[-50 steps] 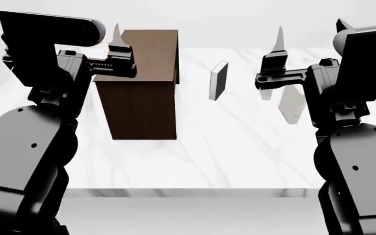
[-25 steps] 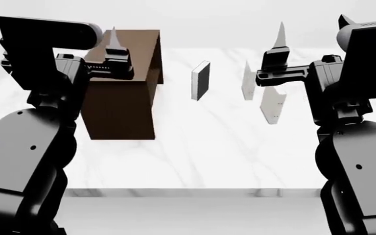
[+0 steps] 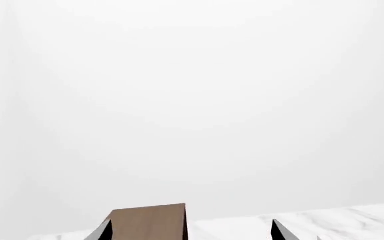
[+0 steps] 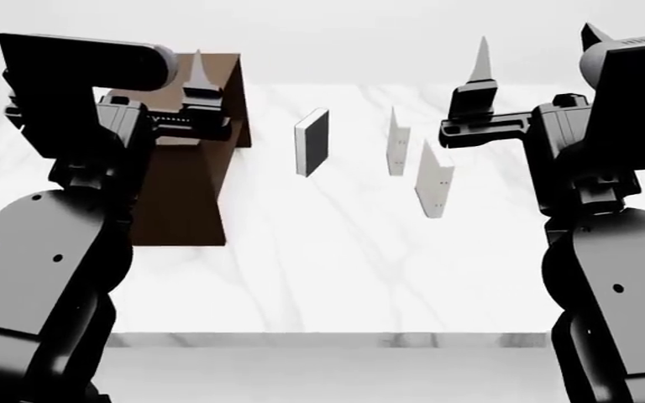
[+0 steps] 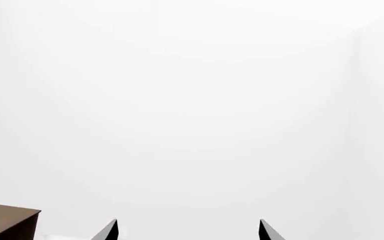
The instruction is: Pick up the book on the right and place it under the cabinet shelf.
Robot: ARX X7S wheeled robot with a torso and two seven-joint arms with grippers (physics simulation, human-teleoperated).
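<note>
With its right claw [image 4: 482, 63] hanging released and empty at the upper right, the robot is needing to lower it squarely over the upright book [image 4: 433, 187] right of centre

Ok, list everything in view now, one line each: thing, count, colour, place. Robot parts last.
Tall wood-grain box cabinet: one, dark brown, far left of the table, partly behind the left arm.
Black-covered book with white page edges: one, standing upright right of the cabinet, mid table.
Thin off-white hardcover book: one, pale grey, upright, rightmost and nearest of the three books.
Second pale thin book: one, off-white, upright, between the other two, farther back.
White marble table: one, grey-veined, bearing everything.
Left gripper: one, black, raised before the cabinet, jaws apart, empty.
Right gripper: one, black, raised above the pale books, jaws apart, empty.
</note>
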